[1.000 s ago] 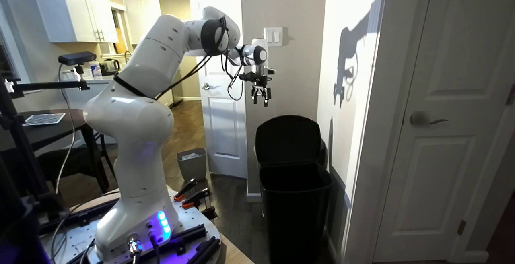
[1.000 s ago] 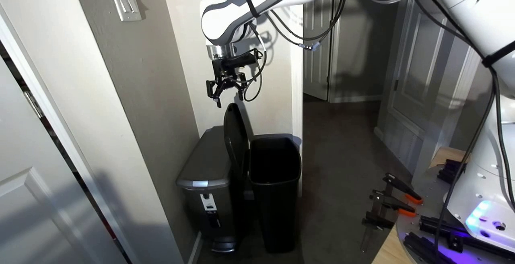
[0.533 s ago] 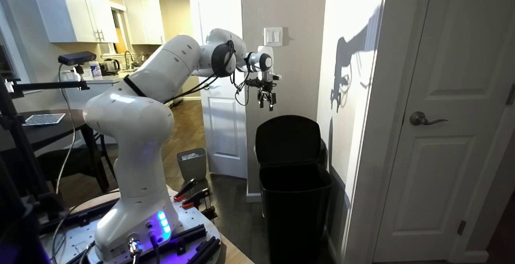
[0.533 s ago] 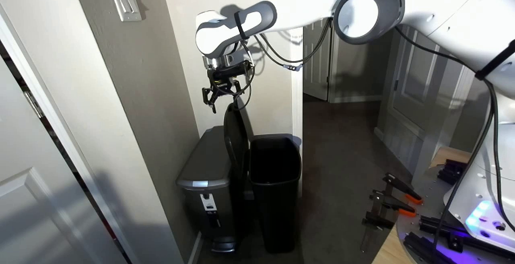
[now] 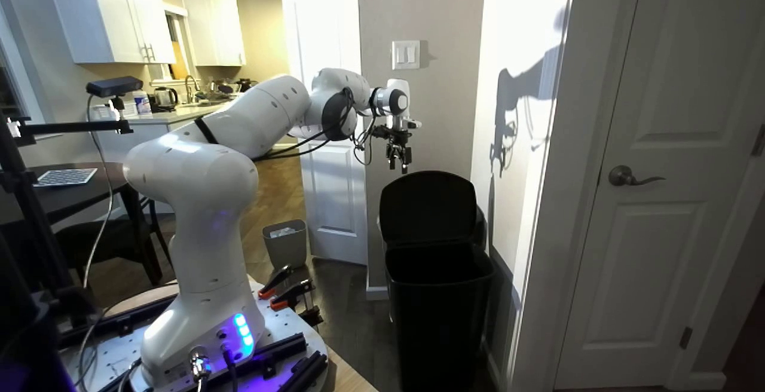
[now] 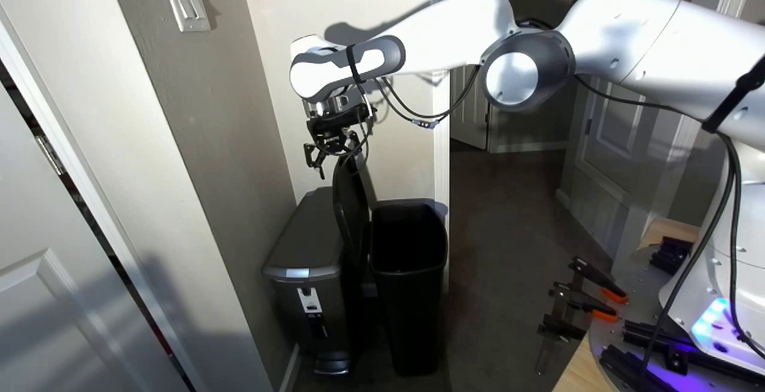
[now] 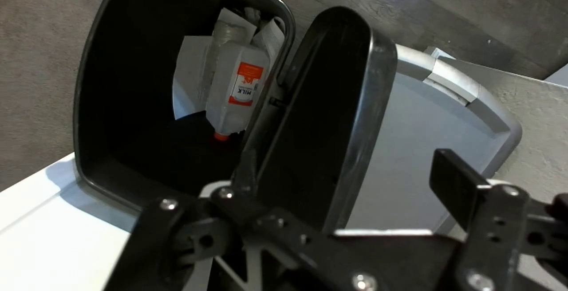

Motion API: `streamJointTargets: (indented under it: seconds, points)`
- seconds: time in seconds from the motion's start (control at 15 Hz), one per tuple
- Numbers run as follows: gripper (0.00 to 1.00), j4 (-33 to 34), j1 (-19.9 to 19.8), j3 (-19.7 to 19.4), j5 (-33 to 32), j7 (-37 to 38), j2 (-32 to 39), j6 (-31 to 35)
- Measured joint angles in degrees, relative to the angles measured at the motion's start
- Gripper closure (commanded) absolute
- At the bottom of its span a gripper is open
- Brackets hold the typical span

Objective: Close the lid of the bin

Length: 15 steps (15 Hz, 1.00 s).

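Note:
The tall black bin (image 5: 441,332) stands by the wall in both exterior views (image 6: 412,320). Its black lid (image 5: 428,207) is open, standing up and leaning slightly back at the bin's far edge (image 6: 350,213). In the wrist view the bin (image 7: 128,104) holds a milk jug and papers, and the lid (image 7: 319,113) shows edge-on beside its opening. My gripper (image 5: 398,167) is open and empty, pointing down at about the lid's top edge (image 6: 339,162). In the wrist view the lid lies between the spread fingers (image 7: 348,171). I cannot tell whether a finger touches it.
A grey step bin (image 6: 308,233) with its top shut stands right behind the lid; its top also shows in the wrist view (image 7: 395,149). Walls meet in a corner behind both bins. A small grey wastebasket (image 5: 285,245) and orange-tipped clamps (image 5: 293,293) are nearer the arm's base.
The arm has reached out and lowered, bringing the open gripper down from above to the lid's top edge. The lid and bin have not moved.

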Motion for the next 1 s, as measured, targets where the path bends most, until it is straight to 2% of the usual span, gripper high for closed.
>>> streamJointTargets:
  seconds: [0.27,1.0]
  points:
    - [0.0,3.2,-0.2,-0.4,0.0,2.8,2.5,-1.5]
    - [0.0,4.8,-0.1,-2.7,-0.1,5.3,3.6,-8.0]
